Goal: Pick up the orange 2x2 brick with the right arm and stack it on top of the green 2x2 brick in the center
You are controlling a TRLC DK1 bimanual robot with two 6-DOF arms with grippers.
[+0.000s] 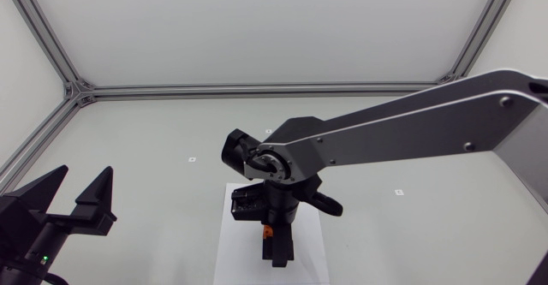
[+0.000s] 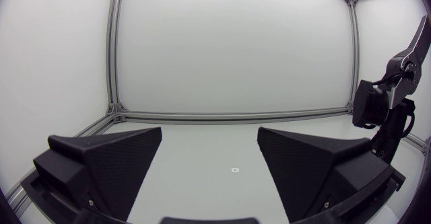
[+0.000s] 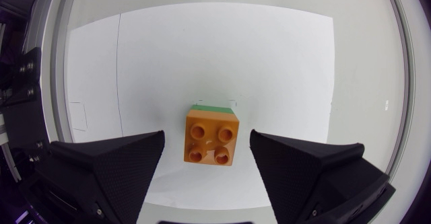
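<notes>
In the right wrist view the orange 2x2 brick (image 3: 211, 138) sits studs up on top of the green 2x2 brick (image 3: 213, 107), of which only a thin edge shows. My right gripper (image 3: 207, 158) hangs straight above them, open, with a finger on each side and a gap between each finger and the bricks. From the head view the right arm reaches to the table's centre, and only a bit of the orange brick (image 1: 269, 231) shows under its wrist. My left gripper (image 1: 84, 178) stands open and empty at the near left.
The bricks stand on a white sheet of paper (image 1: 231, 246) in the middle of the grey table. Small white markers (image 1: 192, 159) dot the table top. My right arm (image 2: 387, 109) appears at the far side of the left wrist view.
</notes>
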